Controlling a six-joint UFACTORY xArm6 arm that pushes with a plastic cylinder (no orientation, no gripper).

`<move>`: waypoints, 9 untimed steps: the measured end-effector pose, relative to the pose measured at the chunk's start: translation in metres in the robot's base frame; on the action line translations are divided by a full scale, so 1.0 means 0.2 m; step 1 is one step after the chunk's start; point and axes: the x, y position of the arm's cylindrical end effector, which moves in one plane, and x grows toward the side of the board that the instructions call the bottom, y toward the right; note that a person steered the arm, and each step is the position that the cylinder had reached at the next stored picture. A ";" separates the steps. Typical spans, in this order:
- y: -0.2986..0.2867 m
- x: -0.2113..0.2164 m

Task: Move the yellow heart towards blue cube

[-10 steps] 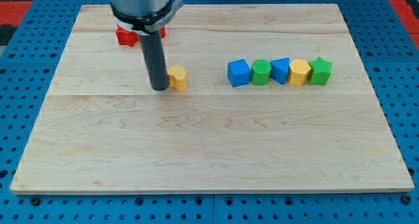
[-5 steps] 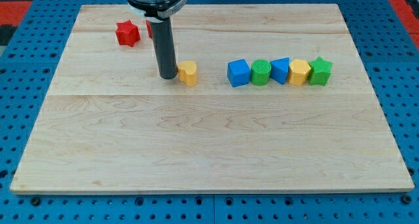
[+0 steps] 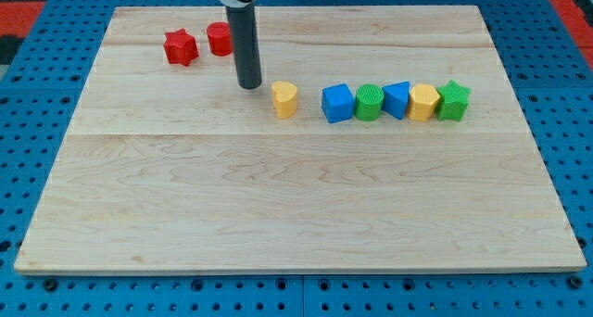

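My tip (image 3: 248, 85) sits apart — upper left of yellow heart (image 3: 284, 100), near blue cube (image 3: 337, 104).

A pale wooden table (image 3: 296, 224) lies on a blue pegboard (image 3: 28, 122); red shows beyond both far corners.

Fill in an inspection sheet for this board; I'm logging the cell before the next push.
Surface: wooden board, bare across its lower half.
Job's things: yellow heart lies just left of the blue cube, a small gap between them.
Clutter: green cylinder, second blue block, yellow block, green star in a row right of the cube; red star and red cylinder at upper left.
Pincer: none; my tip stands up-left of the heart, apart.
Cables: nothing seen.
Surroundings: blue pegboard.
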 end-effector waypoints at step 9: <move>-0.27 0.03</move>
